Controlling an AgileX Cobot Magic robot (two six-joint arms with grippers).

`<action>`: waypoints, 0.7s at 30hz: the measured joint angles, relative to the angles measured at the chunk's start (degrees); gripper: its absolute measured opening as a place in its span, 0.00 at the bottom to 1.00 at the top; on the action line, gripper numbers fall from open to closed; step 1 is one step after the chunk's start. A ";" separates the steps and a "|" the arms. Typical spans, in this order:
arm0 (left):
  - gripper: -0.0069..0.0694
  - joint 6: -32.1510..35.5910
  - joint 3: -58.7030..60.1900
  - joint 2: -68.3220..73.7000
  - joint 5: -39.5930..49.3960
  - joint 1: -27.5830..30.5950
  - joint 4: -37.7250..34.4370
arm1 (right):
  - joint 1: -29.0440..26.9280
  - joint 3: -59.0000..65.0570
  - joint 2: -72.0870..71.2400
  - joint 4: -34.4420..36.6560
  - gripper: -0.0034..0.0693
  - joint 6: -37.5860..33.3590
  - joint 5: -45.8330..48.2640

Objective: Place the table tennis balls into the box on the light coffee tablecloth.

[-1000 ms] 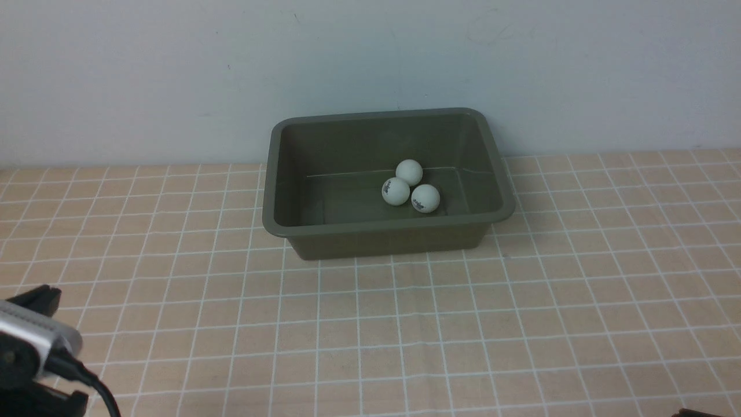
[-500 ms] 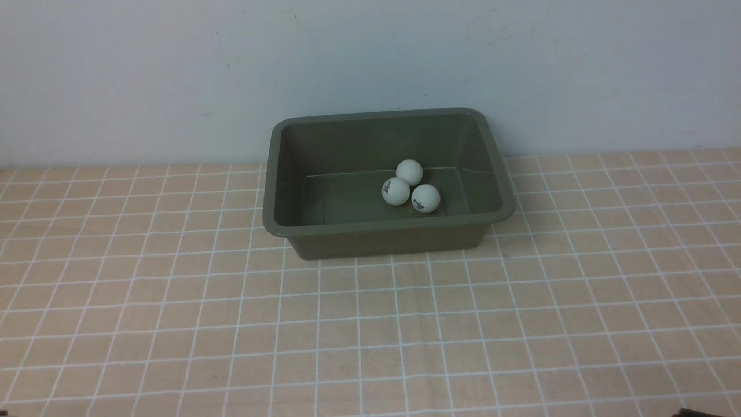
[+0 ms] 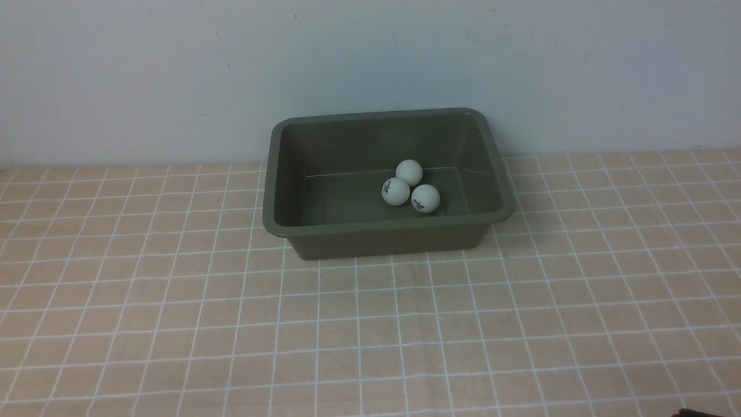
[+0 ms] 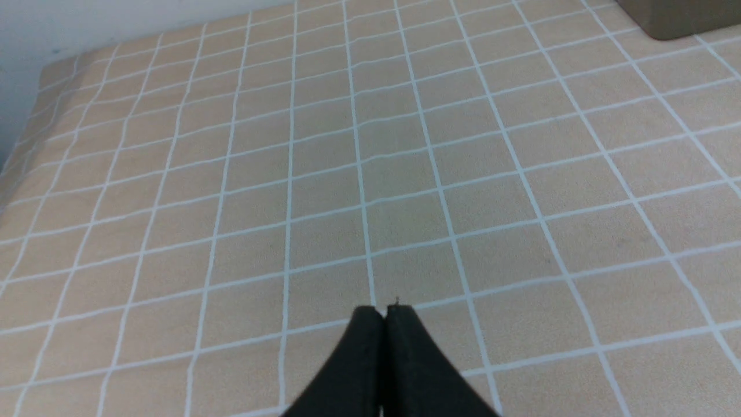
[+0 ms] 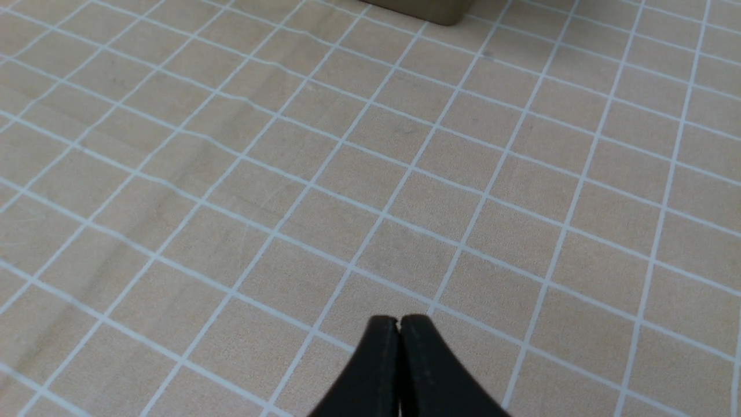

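Soft, even, fairly dim light fell on the scene. The box (image 3: pixel 388 242) cast a faint shadow along its near base onto the tablecloth (image 3: pixel 370 336). Wrist views were slightly soft.

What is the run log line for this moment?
table tennis balls: three inside box | left end effector: shut, empty | right end effector: shut, empty

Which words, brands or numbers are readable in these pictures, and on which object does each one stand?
Nothing can be quoted.
Left ball: small dark print, too small to read.
Right ball: small dark print, too small to read.
Rear ball, box, tablecloth: no text visible.
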 joint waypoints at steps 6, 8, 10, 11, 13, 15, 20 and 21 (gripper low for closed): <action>0.01 -0.61 0.00 -2.21 0.12 0.00 0.42 | 0.00 0.00 0.00 0.00 0.03 0.00 0.00; 0.01 -1.06 0.00 -2.83 0.12 0.00 0.55 | 0.00 0.00 0.00 0.00 0.03 0.00 0.00; 0.01 -2.76 0.00 -3.49 0.12 0.00 0.60 | 0.00 0.00 0.00 0.00 0.03 0.00 0.00; 0.01 -3.13 0.00 -3.58 0.12 0.00 0.60 | 0.00 0.00 0.00 0.00 0.03 0.00 0.00; 0.01 -4.92 0.00 -4.65 0.19 0.00 0.66 | 0.00 0.00 0.00 0.00 0.03 0.00 0.00; 0.01 -5.38 0.00 -4.79 0.19 0.00 0.65 | 0.00 0.00 0.00 0.00 0.03 0.00 0.00; 0.01 -5.73 0.00 -4.79 0.33 0.00 0.80 | 0.00 0.00 0.00 0.00 0.03 0.00 0.00; 0.01 -5.72 0.00 -4.79 0.33 0.00 0.79 | 0.00 0.00 0.00 0.00 0.03 0.00 0.00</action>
